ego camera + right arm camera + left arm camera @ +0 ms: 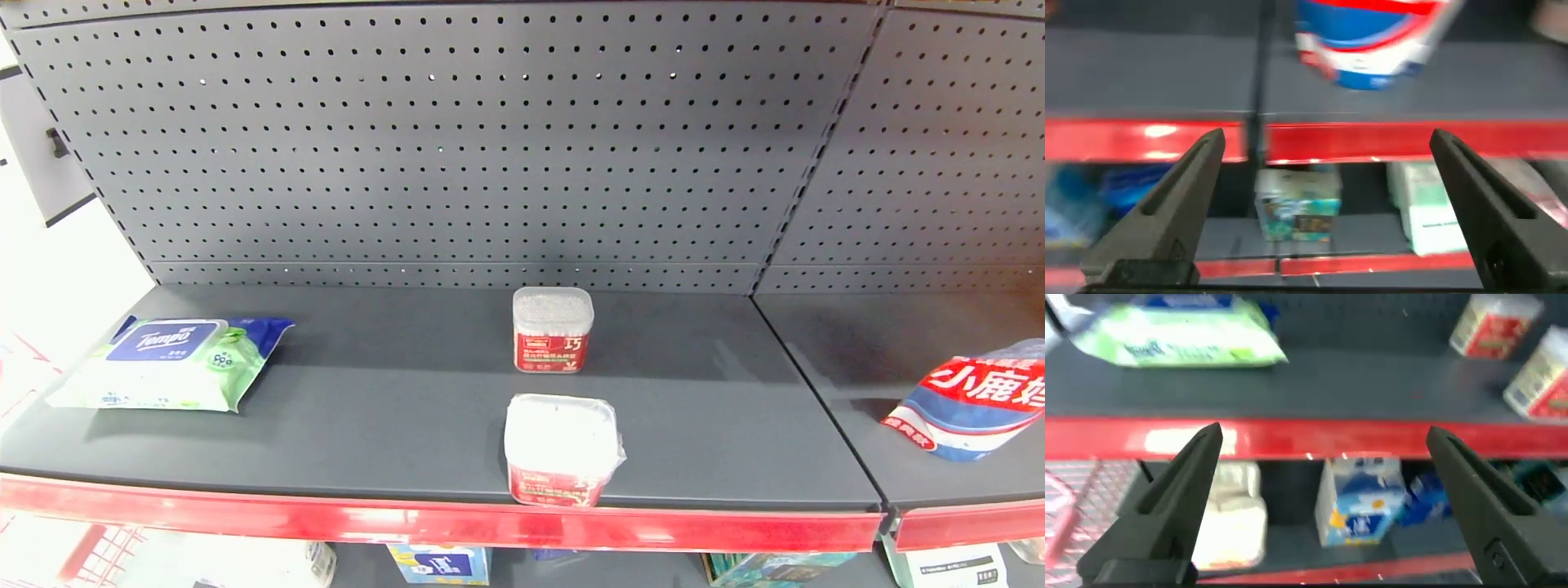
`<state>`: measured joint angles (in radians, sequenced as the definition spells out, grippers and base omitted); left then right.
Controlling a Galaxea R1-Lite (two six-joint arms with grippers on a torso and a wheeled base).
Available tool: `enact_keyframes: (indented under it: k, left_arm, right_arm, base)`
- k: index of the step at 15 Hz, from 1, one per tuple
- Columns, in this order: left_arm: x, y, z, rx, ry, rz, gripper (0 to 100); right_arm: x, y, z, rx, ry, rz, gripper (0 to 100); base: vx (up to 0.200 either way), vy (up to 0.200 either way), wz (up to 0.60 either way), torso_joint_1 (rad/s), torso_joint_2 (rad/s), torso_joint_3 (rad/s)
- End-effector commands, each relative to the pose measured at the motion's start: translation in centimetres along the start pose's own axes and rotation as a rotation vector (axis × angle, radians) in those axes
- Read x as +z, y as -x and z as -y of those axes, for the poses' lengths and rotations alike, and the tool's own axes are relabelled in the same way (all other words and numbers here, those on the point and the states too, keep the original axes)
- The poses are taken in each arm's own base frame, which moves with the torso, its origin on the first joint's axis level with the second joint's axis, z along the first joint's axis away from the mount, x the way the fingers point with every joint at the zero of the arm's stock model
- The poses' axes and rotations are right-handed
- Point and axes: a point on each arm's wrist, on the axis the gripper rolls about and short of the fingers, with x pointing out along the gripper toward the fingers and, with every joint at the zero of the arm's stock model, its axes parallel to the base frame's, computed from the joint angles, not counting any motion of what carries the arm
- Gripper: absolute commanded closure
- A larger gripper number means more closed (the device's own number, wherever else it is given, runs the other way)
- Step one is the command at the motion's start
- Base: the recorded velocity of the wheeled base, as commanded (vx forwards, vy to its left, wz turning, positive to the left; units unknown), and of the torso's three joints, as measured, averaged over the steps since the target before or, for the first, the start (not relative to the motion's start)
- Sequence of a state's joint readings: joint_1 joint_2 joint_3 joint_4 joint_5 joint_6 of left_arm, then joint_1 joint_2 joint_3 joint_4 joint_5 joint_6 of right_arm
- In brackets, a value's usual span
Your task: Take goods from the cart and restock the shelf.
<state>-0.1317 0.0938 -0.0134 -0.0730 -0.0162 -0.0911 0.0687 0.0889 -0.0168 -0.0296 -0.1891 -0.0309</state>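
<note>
- Shelf (392,408), head view: a dark grey board with a red strip (408,514) along its front edge and a grey pegboard (449,139) behind it.
- Wipes (167,363) lie flat at the shelf's left end.
- Near the middle stand two red-and-white tubs, well apart from the wipes. The rear tub (553,329) is set back towards the pegboard. The front tub (561,449) is right at the red strip.
- A red, white and blue bag (971,400) lies on the next board to the right.
- Left wrist view: the left tool (1323,433) hangs in front of the red strip (1290,437), its fingers spread wide with nothing between them.
- Beyond it on the shelf (1331,380) are the wipes (1180,335), the rear tub (1494,325) and the front tub (1543,380). A blue-and-white carton (1360,502) stands on the level below.
- Right wrist view: the right tool (1327,135) is also spread wide and empty, level with the red strip (1372,143).
- The bag (1372,41) lies on the shelf (1151,73) just past it. A box (1297,204) sits on the level underneath.
</note>
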Motion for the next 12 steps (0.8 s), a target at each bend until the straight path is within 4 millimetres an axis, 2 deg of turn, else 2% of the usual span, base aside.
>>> enact_keyframes:
  k: [1,3,4,7,8,10,11,12]
  left_arm:
    - [-0.4,-0.2,-0.1,0.076,-0.002,-0.066,0]
    - [-0.3,-0.5,-0.3,0.177,-0.008,-0.111,0]
    - [-0.3,-0.6,-0.3,0.276,-0.009,-0.122,0]
    - [-0.3,-0.9,-0.3,0.417,0.001,-0.157,0]
    - [-0.3,-0.8,-0.3,0.403,0.002,-0.144,0]
    - [-0.9,0.0,0.0,0.206,-0.014,-0.070,0]
    - [-1.2,0.5,0.2,0.107,-0.075,-0.011,0]
    - [-1.2,0.5,0.2,0.107,-0.078,-0.007,0]
  right_arm:
    - [0.0,0.0,-0.1,0.059,0.001,-0.006,0]
    - [0.0,-0.1,-0.2,0.098,0.003,-0.019,0]
    - [0.0,-0.4,-0.2,0.016,-0.011,-0.058,0]
    - [0.1,-0.3,-0.4,-0.145,-0.023,-0.058,0]
    - [0.0,0.0,-0.4,-0.135,-0.025,-0.023,0]
    - [-0.5,-0.1,-0.7,-0.024,-0.032,-0.040,0]
    - [-0.8,-0.1,-0.8,0.004,-0.028,-0.064,0]
    - [-0.7,-0.1,-0.8,0.021,-0.026,-0.065,0]
  base:
    - [0.000,0.000,0.00,0.000,0.00,0.000]
    - [0.000,0.000,0.00,0.000,0.00,0.000]
    - [0.000,0.000,0.00,0.000,0.00,0.000]
    - [0.000,0.000,0.00,0.000,0.00,0.000]
    - [0.000,0.000,0.00,0.000,0.00,0.000]
    - [0.000,0.000,0.00,0.000,0.00,0.000]
    - [0.000,0.000,0.00,0.000,0.00,0.000]
    - [0.000,0.000,0.00,0.000,0.00,0.000]
